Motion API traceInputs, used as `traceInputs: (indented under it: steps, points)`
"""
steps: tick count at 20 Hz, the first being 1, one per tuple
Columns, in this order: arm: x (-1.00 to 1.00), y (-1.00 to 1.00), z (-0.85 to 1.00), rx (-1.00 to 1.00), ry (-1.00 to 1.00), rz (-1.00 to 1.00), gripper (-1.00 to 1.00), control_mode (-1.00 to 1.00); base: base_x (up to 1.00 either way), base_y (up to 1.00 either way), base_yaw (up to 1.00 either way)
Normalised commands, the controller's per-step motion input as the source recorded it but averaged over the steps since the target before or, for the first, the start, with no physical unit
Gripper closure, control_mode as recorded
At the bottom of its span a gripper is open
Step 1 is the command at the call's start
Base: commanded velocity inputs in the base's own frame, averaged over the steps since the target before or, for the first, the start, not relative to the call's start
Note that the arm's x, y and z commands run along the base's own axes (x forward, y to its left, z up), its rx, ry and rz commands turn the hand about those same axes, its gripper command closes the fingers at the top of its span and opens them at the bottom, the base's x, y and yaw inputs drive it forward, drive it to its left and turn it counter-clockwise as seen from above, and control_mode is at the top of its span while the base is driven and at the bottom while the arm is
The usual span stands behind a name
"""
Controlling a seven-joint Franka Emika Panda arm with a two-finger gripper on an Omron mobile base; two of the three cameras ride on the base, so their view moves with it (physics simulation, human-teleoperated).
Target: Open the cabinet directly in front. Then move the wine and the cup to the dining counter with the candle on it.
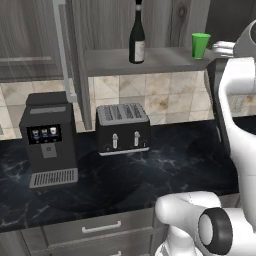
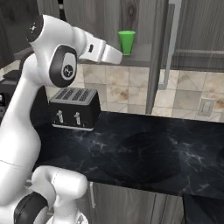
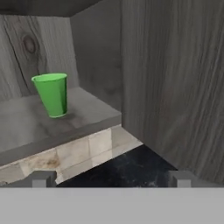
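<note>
The cabinet (image 1: 30, 40) stands with both doors swung open, and its right door (image 2: 158, 52) is edge-on beside the shelf. On the lower shelf (image 1: 160, 61) the dark wine bottle (image 1: 137, 35) stands upright at the left. The green cup (image 1: 200, 45) (image 2: 126, 42) (image 3: 52, 94) stands upright at the right. My gripper (image 3: 112, 178) is open and empty, a short way in front of the shelf edge. It points into the cabinet with the cup ahead and to its left, apart from it. The dining counter and the candle are out of view.
Below the shelf runs a black marble counter (image 1: 175, 160) with a coffee machine (image 1: 49, 140) at the left and a toaster (image 1: 122, 128) beside it. Grey drawers (image 1: 100, 227) sit under the counter. The open right door (image 3: 175, 87) stands close on the hand's right.
</note>
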Motion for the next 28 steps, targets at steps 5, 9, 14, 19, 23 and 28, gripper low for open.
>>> traceInputs:
  steps: [5,9,14,19,23,28]
  points:
    - [0.17,-0.05,0.12,0.34,0.0,0.0,-1.0,-1.0,0.0,0.0,0.0]
    - [0.01,0.0,0.0,0.1,0.0,0.0,-1.0,-1.0,0.0,0.0,0.0]
    - [0.08,0.0,-0.03,0.01,0.0,0.0,-1.0,-1.0,0.0,0.0,0.0]
    - [0.37,-0.03,0.0,0.0,0.0,0.0,-1.0,-1.0,0.0,0.0,0.0]
    - [0.53,-0.04,0.0,0.03,-0.03,0.0,-1.0,-1.0,0.0,0.0,0.0]
    - [0.37,-0.08,0.0,0.0,-0.1,0.01,-1.0,-1.0,0.0,0.0,0.0]
